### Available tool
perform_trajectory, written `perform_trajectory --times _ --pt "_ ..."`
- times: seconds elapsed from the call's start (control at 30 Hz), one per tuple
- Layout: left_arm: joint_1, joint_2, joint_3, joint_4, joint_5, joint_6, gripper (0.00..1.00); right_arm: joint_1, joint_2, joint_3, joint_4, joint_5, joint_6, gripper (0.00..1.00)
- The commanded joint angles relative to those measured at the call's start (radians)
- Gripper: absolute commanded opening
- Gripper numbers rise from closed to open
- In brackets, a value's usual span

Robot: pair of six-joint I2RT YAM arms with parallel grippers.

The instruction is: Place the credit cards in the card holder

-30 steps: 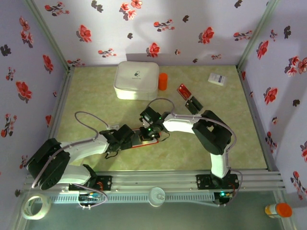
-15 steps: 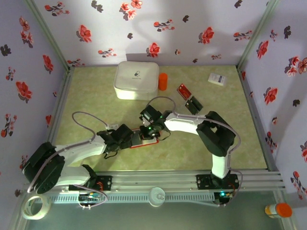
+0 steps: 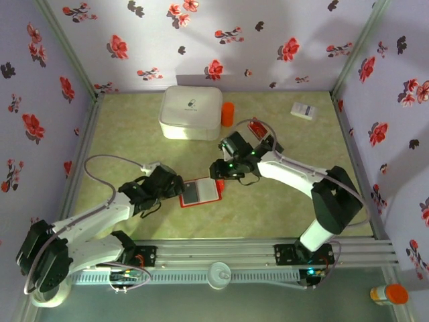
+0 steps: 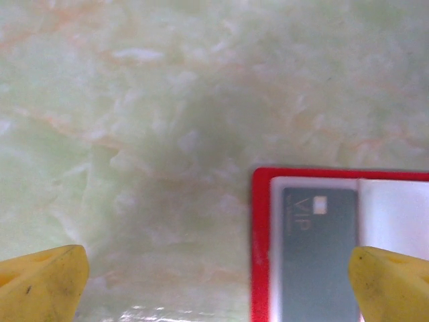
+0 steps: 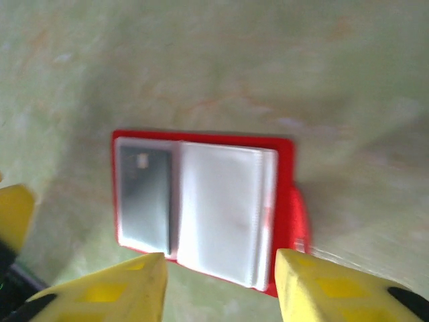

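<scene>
The card holder (image 3: 200,192) lies open on the table, red-rimmed with pale pockets. A grey card (image 5: 142,196) sits in its left pocket, also seen as the grey card (image 4: 319,255) in the left wrist view. My right gripper (image 5: 221,285) hovers open above the card holder (image 5: 201,208), nothing between its fingers. In the top view the right gripper (image 3: 218,170) is just beyond the holder's far right corner. My left gripper (image 4: 218,285) is open and empty, left of the holder's red edge (image 4: 260,235). A red card (image 3: 257,125) and a black card (image 3: 273,143) lie behind the right arm.
A big white rounded box (image 3: 191,112) and an orange cylinder (image 3: 228,114) stand at the back. A small white box (image 3: 303,111) lies at the back right. A tape roll (image 3: 50,288) and an orange-capped bottle (image 3: 389,294) sit outside the front rail.
My right gripper has opened and pulled back up and to the right, off the holder. The left gripper has risen. The holder now lies uncovered with the grey card inside.
</scene>
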Motion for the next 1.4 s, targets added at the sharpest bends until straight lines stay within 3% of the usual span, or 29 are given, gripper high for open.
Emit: perform_trajectory --times 0.0,0.3,0.5,0.57,0.7,0.8,1.37 --pt "0.021 0.023 0.04 0.096 0.069 0.069 1.0 -0.014 -0.019 -0.038 -0.055 0.085 -0.027 0.54" --pt "0.05 0.141 0.035 0.265 0.204 0.091 1.0 -0.018 0.065 -0.039 -0.013 0.062 -0.025 0.58" --pt "0.054 0.194 0.016 0.345 0.233 0.082 1.0 -0.018 0.116 -0.028 0.01 0.049 -0.029 0.52" --pt "0.054 0.21 0.015 0.362 0.241 0.082 1.0 -0.018 0.123 -0.037 0.018 0.045 -0.027 0.46" --pt "0.054 0.25 0.014 0.386 0.263 0.082 1.0 -0.019 0.122 -0.067 0.043 0.036 -0.019 0.15" --pt "0.054 0.269 0.008 0.397 0.263 0.08 1.0 -0.02 0.108 -0.092 0.062 0.026 -0.005 0.02" --pt "0.057 0.363 0.009 0.411 0.223 0.089 1.0 -0.019 0.11 -0.113 0.086 0.008 0.01 0.0"
